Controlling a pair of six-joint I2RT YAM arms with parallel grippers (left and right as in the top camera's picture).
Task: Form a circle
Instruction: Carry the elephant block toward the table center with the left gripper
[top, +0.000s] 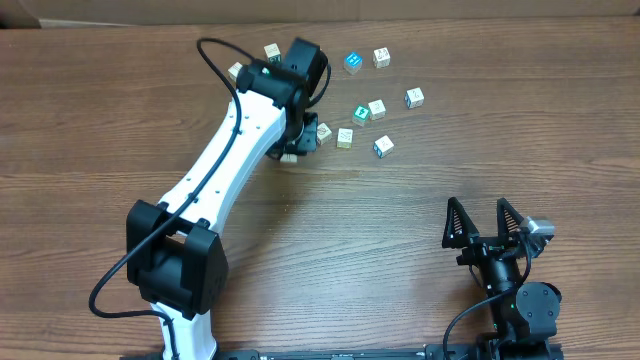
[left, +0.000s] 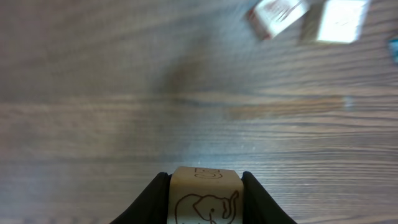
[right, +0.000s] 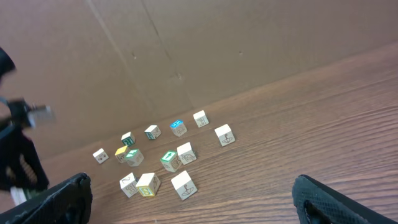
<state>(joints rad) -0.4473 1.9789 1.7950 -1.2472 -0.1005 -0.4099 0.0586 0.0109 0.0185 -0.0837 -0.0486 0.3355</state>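
- The left gripper (left: 205, 178) is pinching a block (left: 205, 202). Its fingers are narrowed onto two opposite side faces, gripping the cube squarely, probably so it can go down flat as one piece of the ring. It is hanging well above the table (left: 93, 124), not touching it.
- The block between the fingers is a pale wooden cube with crisp edges, showing an outlined elephant on its facing side.
- Beyond those fingertips and off to their right, the loose blocks (top: 377, 108) are lying in an uneven scatter — not yet forming a circle. Some are showing teal or blue printed faces, others bare wood.
- The table is showing smooth brown wood grain.
- The right gripper (top: 480, 208) is resting with fingers spread wide around nothing, well apart from every block — parked out of the way, I judge.
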